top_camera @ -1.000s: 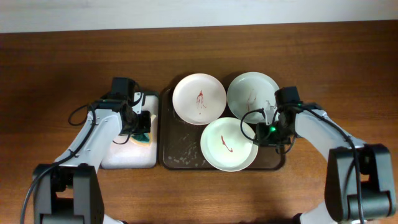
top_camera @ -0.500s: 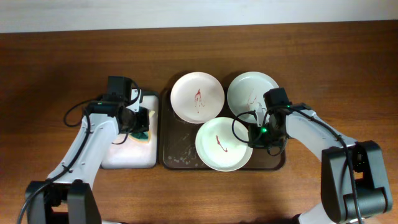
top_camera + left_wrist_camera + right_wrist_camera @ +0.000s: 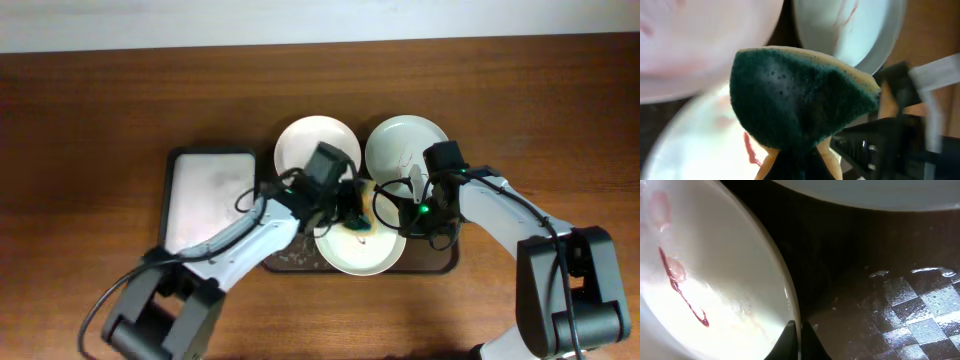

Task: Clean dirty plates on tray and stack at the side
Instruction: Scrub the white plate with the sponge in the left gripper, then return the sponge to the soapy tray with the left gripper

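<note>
Three plates lie on the dark brown tray [image 3: 430, 262]: one at the back left [image 3: 300, 145], one at the back right [image 3: 400, 145], one at the front [image 3: 355, 255]. My left gripper [image 3: 358, 218] is shut on a green-and-yellow sponge [image 3: 800, 97] and holds it over the front plate [image 3: 695, 140], beside its red smear. My right gripper [image 3: 408, 218] is shut on the front plate's right rim [image 3: 790, 300], one finger on each side. The red smear shows in the right wrist view [image 3: 682, 297].
A smaller black-rimmed white tray [image 3: 205, 200] sits left of the brown tray. The brown tray's floor is wet, with soapy patches [image 3: 920, 310]. Bare wooden table [image 3: 90, 130] lies around both trays.
My left arm has swung from the white tray to over the front plate, carrying the sponge. The front plate was shifted slightly left earlier; my right gripper keeps its hold on the rim.
</note>
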`<act>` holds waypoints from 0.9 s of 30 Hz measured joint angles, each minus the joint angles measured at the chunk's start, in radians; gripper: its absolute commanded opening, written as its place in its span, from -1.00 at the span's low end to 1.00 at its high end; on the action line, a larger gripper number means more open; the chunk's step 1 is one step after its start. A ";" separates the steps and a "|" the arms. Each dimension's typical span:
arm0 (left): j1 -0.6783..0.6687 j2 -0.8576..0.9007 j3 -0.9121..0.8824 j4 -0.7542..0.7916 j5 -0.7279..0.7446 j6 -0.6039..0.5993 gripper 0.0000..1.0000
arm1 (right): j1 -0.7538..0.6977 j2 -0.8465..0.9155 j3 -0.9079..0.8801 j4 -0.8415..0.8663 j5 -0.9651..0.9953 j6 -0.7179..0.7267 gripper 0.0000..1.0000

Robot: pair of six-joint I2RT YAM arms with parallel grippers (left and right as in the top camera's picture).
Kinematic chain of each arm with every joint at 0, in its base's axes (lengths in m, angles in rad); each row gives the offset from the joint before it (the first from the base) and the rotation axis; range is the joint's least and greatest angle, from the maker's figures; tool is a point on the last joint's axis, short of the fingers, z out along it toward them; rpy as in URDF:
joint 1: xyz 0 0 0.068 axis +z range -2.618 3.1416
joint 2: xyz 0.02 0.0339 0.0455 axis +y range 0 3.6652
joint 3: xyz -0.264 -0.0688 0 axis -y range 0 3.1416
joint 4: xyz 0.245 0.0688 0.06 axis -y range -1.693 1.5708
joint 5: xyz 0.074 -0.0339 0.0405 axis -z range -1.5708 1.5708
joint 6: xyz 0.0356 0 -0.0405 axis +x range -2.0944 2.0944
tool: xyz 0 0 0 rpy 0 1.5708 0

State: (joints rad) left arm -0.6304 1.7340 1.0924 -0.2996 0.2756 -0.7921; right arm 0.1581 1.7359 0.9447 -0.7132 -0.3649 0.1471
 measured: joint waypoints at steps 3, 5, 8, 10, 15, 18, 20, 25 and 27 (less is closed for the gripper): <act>-0.056 0.092 0.000 0.017 -0.002 -0.069 -1.00 | 0.000 0.000 0.000 0.000 0.000 -0.001 -0.92; -0.078 0.135 0.000 0.032 -0.008 -0.080 -1.00 | 0.000 0.000 0.000 0.000 0.000 0.000 -0.92; -0.101 0.162 0.009 0.043 -0.049 -0.083 -1.00 | 0.000 0.000 0.000 0.002 0.004 0.003 -0.92; -0.117 0.174 0.028 0.000 -0.104 -0.084 -1.00 | 0.000 0.001 0.000 0.004 0.004 0.003 -0.92; -0.139 0.177 0.058 -0.112 -0.266 -0.088 -1.00 | 0.008 0.001 0.000 0.010 -0.001 0.003 -0.92; -0.143 0.177 0.060 -0.133 -0.310 -0.088 -1.00 | 0.008 0.002 0.000 0.010 -0.001 0.003 -0.92; -0.132 0.177 0.071 -0.183 -0.325 -0.088 -1.00 | 0.008 0.002 0.000 0.010 -0.001 0.003 -0.92; -0.090 0.106 0.038 -0.260 -0.348 -0.012 -1.00 | 0.009 0.002 0.002 0.009 -0.004 0.003 -0.91; -0.082 -0.009 0.020 -0.288 -0.356 0.056 -1.00 | 0.009 0.002 0.002 0.005 -0.003 0.003 -0.83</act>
State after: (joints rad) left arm -0.7120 1.7248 1.1122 -0.5873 -0.0803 -0.7364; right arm 0.1673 1.7374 0.9466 -0.7082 -0.3679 0.1501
